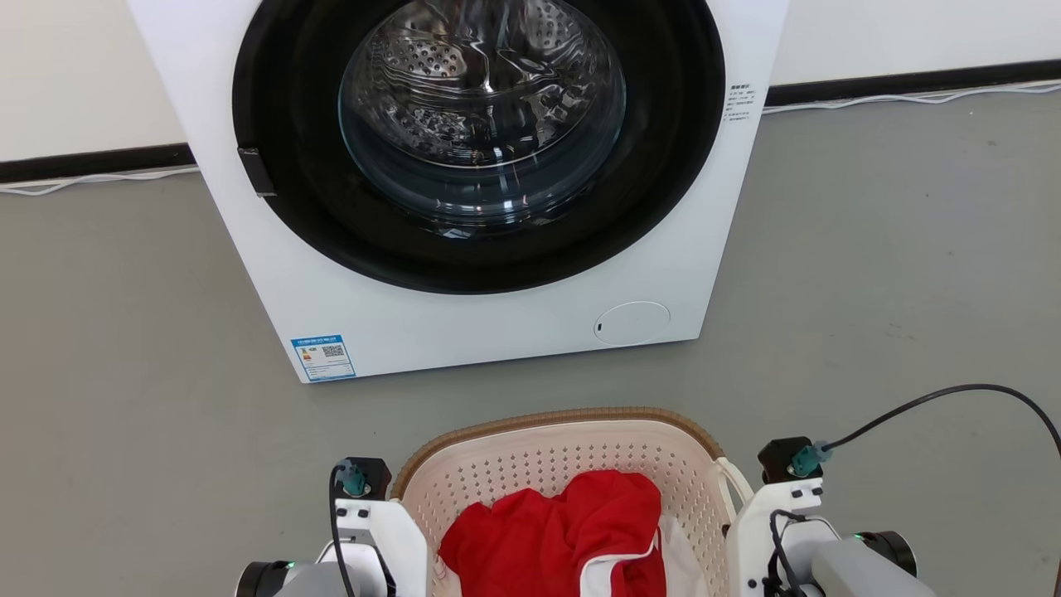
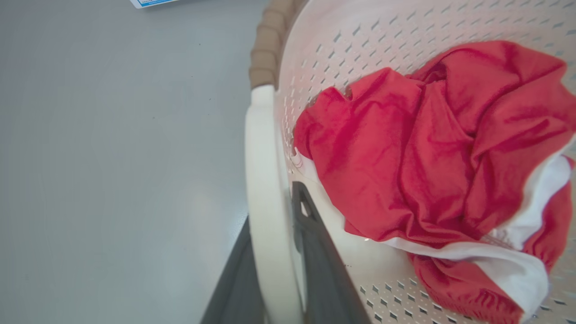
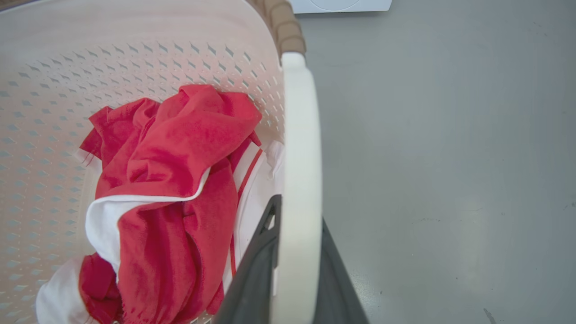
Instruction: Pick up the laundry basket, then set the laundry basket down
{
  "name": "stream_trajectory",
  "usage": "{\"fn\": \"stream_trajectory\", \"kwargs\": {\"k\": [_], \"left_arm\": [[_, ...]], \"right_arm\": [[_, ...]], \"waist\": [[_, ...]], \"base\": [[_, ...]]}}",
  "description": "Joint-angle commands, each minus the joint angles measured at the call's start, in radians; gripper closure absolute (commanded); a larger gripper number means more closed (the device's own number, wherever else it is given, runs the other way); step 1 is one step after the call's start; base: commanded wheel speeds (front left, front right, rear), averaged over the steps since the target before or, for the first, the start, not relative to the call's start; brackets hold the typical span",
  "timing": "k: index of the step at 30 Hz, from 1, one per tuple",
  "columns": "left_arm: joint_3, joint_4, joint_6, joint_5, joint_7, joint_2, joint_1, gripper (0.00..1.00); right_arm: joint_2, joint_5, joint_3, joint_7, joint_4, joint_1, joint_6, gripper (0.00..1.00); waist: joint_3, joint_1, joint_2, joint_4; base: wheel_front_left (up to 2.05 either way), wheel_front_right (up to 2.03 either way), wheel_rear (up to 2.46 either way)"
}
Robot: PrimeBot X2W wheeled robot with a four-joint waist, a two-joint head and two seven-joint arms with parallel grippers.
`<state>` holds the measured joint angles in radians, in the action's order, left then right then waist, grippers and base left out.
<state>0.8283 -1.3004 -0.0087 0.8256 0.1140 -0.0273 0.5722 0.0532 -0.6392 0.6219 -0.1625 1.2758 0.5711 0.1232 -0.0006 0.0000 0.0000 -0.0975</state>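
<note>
The laundry basket, cream-white and perforated with a brown woven rim, sits at the bottom centre of the head view, between my two white wrists. A red and white garment lies crumpled inside it. In the left wrist view my left gripper is shut on the basket's white loop handle, one dark finger on each side. My right gripper is shut the same way on the opposite handle. I cannot tell whether the basket touches the floor.
A white front-loading washing machine with a round dark door stands on the grey floor just beyond the basket. A black cable arcs from my right wrist. Open floor lies on both sides, and white cords run along the far wall.
</note>
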Motion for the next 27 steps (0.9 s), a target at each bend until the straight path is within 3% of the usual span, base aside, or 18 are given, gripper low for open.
{"fn": "stream_trajectory", "kwargs": {"k": [1, 27], "left_arm": [[-0.011, 0.010, 0.001, 0.007, -0.011, -0.023, 0.018, 1.00], [0.008, 0.010, 0.006, 0.025, -0.014, -0.023, 0.022, 1.00]], "right_arm": [[-0.003, -0.004, 0.024, 0.009, -0.011, 0.018, 0.008, 1.00], [-0.003, -0.041, 0.058, 0.019, 0.003, 0.029, 0.008, 1.00]], "waist": [[0.000, 0.0000, 0.0000, 0.000], [0.006, 0.0000, 0.0000, -0.001]], "base": [[0.00, 0.00, 0.00], [0.00, 0.00, 0.00]]}}
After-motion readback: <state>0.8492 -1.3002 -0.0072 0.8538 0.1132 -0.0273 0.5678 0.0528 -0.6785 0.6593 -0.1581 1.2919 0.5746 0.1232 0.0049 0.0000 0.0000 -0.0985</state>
